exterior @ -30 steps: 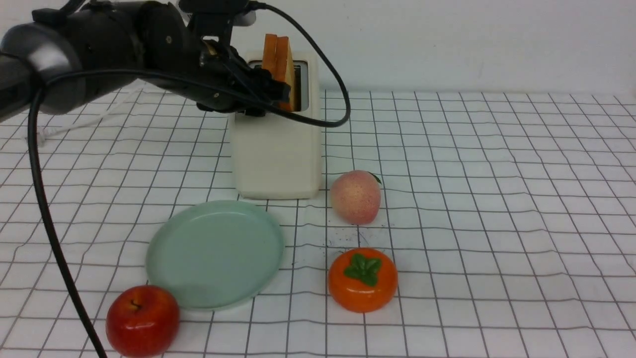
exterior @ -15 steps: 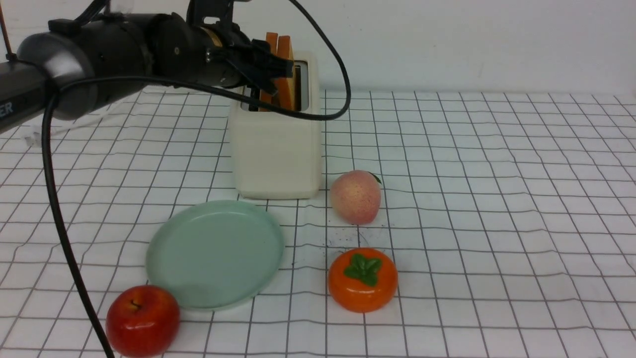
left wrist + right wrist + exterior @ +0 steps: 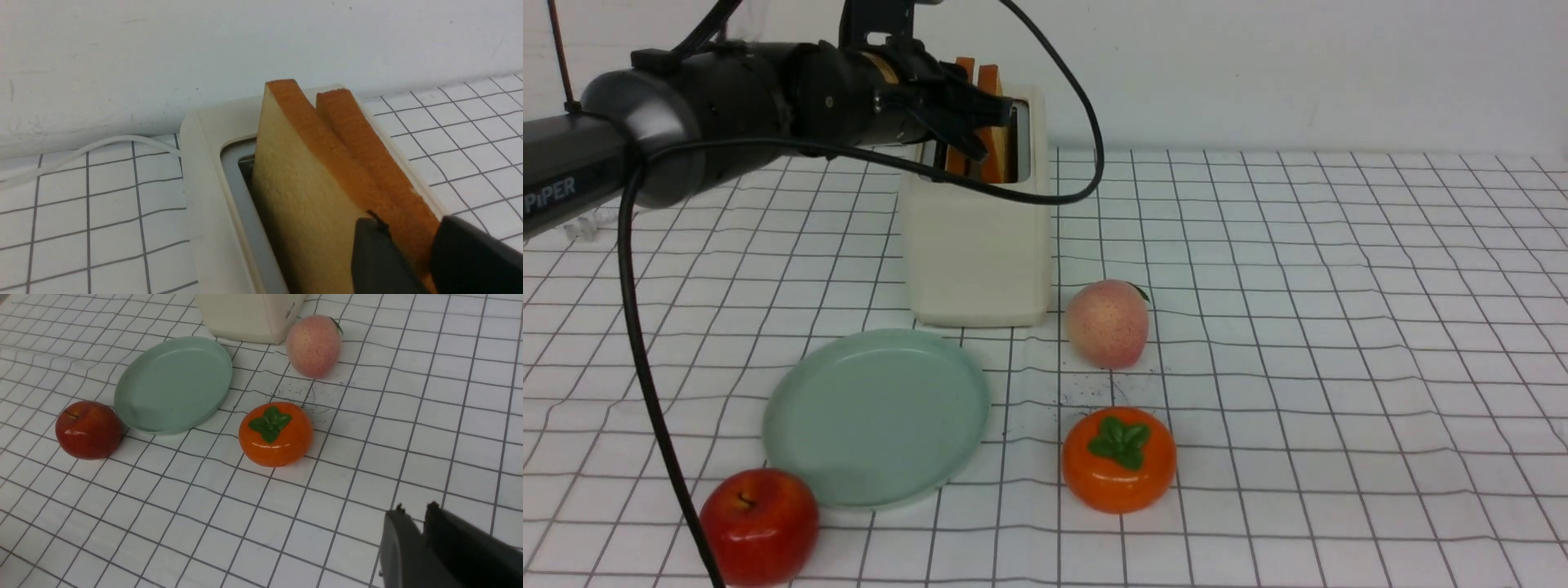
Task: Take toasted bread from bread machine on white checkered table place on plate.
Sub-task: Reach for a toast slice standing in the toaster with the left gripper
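Toasted bread (image 3: 302, 196) upright in bread machine (image 3: 976, 245); left jaws clamping slice.

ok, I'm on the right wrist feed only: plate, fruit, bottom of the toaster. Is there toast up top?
Observer: Yes. Two slices of toast stand side by side in the toaster, tops sticking out.
Operator: left gripper anywhere near it?
Observer: The left gripper straddles one end of the toast. I can't tell whether it takes in one slice or both.
Operator: clamped?
Observer: Can't tell if it's squeezing. The toast hasn't left the toaster, though.
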{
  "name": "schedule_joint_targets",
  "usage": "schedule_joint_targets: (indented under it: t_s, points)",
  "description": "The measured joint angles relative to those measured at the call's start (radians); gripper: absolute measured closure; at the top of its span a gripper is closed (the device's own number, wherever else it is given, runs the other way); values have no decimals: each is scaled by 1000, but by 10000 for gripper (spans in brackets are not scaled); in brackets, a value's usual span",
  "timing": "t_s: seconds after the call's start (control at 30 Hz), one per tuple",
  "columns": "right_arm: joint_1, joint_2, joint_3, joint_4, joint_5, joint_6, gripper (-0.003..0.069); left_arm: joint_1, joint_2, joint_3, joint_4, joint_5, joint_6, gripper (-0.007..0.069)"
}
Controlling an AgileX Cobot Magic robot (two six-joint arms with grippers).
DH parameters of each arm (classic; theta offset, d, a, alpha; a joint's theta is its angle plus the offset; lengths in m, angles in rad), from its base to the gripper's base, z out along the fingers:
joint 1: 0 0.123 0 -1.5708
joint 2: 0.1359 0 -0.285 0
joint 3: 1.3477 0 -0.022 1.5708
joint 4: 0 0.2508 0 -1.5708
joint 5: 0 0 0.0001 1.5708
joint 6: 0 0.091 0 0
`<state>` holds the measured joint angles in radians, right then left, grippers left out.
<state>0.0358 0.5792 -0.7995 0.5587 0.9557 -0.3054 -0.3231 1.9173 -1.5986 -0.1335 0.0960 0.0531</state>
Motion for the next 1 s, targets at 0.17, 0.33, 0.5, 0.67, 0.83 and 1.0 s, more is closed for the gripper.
schedule_joint_targets:
  t_s: [0.17,0.33,0.5,0.67,0.83,1.0]
  points:
    - [0,0,0,0,0,0,571,0,0,0,0,-4,0,630]
    - [0,0,0,3,-1,-2,565,0,-1,0,0,-7,0,637]
    - [0,0,0,3,-1,-3,564,0,-25,0,0,1,0,637]
    - [0,0,0,3,-4,-3,564,0,-85,0,0,1,0,637]
    - [0,0,0,3,-4,-3,561,0,-113,0,0,0,0,637]
    - [0,0,0,3,-4,-3,556,0,-130,0,0,2,0,637]
